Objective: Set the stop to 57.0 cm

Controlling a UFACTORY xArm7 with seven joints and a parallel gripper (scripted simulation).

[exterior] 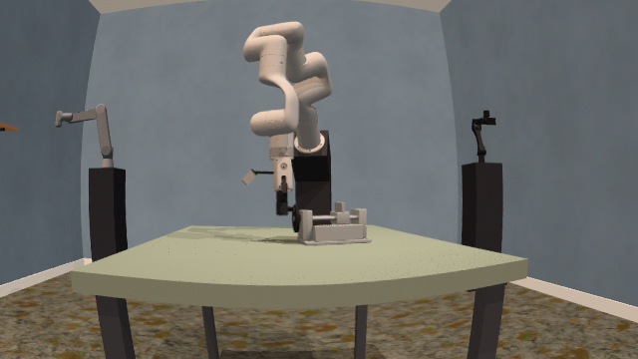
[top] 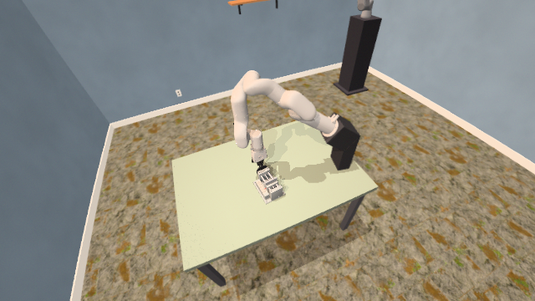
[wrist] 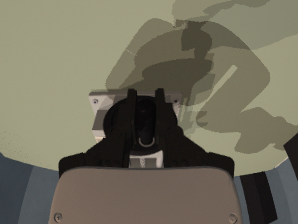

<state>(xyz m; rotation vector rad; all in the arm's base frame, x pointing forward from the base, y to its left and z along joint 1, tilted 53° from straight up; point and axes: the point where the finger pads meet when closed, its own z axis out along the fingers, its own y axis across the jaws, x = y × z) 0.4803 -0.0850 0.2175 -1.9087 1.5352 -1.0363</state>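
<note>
Pincer (exterior: 282, 205) pinches the dark handwheel (exterior: 296, 218) at nine o'clock of the gray stop fixture (exterior: 333, 231); I see it resting on the table (exterior: 249, 271).

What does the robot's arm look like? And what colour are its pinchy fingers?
The arm is creamy white, made of fat, rounded tubes joined like elbows. It grows out of a black box-shaped base. Near its end is a slimmer white wrist piece, and the gripper has dark, nearly black fingers. No cables or markings show.
</note>
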